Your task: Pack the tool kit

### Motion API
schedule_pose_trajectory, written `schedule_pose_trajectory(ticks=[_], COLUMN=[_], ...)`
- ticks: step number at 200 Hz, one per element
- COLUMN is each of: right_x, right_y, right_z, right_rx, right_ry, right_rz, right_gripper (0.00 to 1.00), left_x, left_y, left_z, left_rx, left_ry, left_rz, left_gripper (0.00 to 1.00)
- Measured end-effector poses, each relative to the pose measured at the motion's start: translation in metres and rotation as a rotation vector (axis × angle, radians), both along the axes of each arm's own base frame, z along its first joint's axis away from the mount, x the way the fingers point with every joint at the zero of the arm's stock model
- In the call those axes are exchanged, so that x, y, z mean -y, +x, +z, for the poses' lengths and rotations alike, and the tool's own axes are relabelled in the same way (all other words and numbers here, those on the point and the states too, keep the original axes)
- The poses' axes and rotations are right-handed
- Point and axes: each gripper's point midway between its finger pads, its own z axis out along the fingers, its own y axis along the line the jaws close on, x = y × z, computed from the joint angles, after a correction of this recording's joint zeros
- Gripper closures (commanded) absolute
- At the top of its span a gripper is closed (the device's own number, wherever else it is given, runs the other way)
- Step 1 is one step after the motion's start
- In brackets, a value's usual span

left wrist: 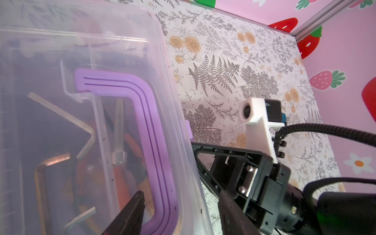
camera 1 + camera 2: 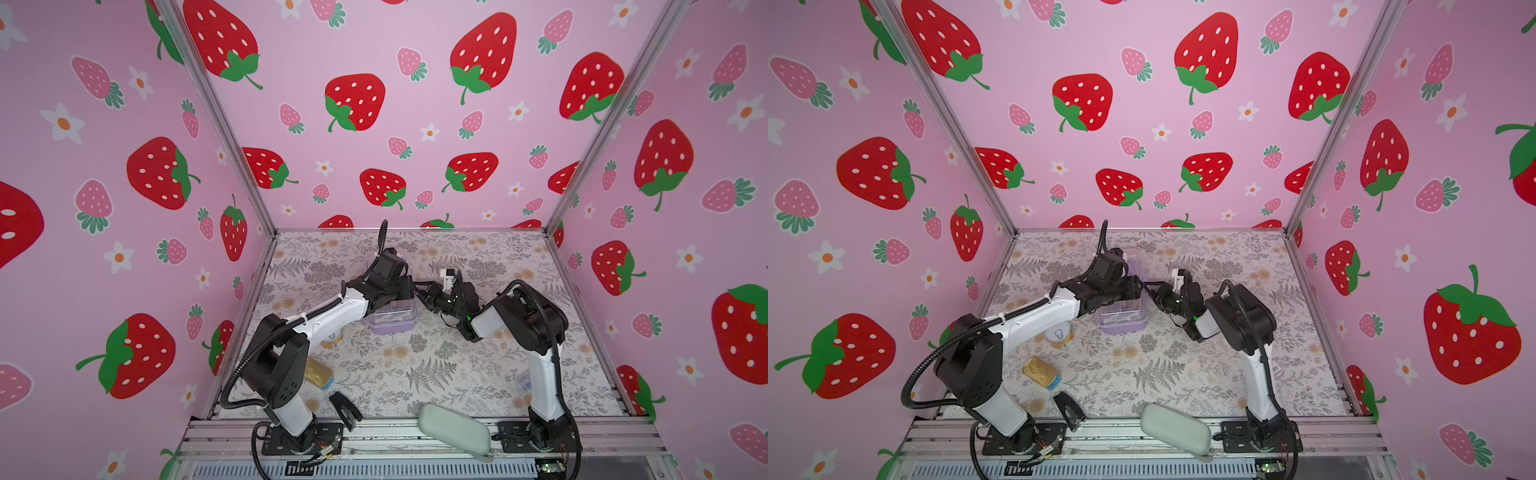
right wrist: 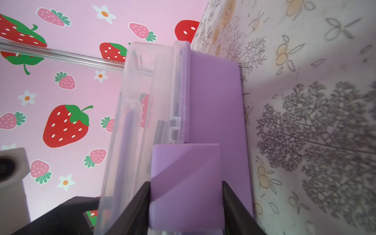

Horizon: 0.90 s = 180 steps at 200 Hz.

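Ok, tool kit [image 2: 391,322] sits mid-frame on floral bench [image 2: 415,374] in both top views, w/ clear lid [image 1: 122,61] on top. Fingers of right gripper [image 3: 186,183] are clamped on lilac latch [image 3: 185,162] at kit's side. Over the lid, left gripper [image 1: 181,195] has fingers [image 1: 130,213] apart, straddling lid edge; gripping or not, can't tell. Gold tin [image 2: 320,370] and green pouch [image 2: 455,432] sit lower in frame.

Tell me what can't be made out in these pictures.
Left pincer: in both top views its own wrist covers the fingertips; grip unclear.
Right pincer: right wrist view, frame edge cuts off its contact with the lilac latch.
Contents of the tool kit: too small in top views, hazed by the lid in left wrist view.
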Motion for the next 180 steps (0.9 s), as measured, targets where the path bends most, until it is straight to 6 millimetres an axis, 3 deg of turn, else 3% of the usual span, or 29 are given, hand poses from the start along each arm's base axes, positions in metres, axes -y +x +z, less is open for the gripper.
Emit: schedule_pose_trajectory(ticks=[51,180], right_x=[-0.0012,0.0005], right_y=[-0.0002,-0.0004], right_z=[-0.0018,0.0006], right_rx=[-0.01,-0.028], right_ry=[0.025,0.025], right_rz=[0.005,0.03], right_gripper=[0.48,0.34], left_x=[0.0006,0.0045], left_y=[0.0002,0.0006], left_z=[-0.0001,-0.0005], left_rx=[-0.004,-0.011], left_ry=[0.003,0.009], left_rz=[-0.001,-0.007], left_gripper=[0.39,0.39])
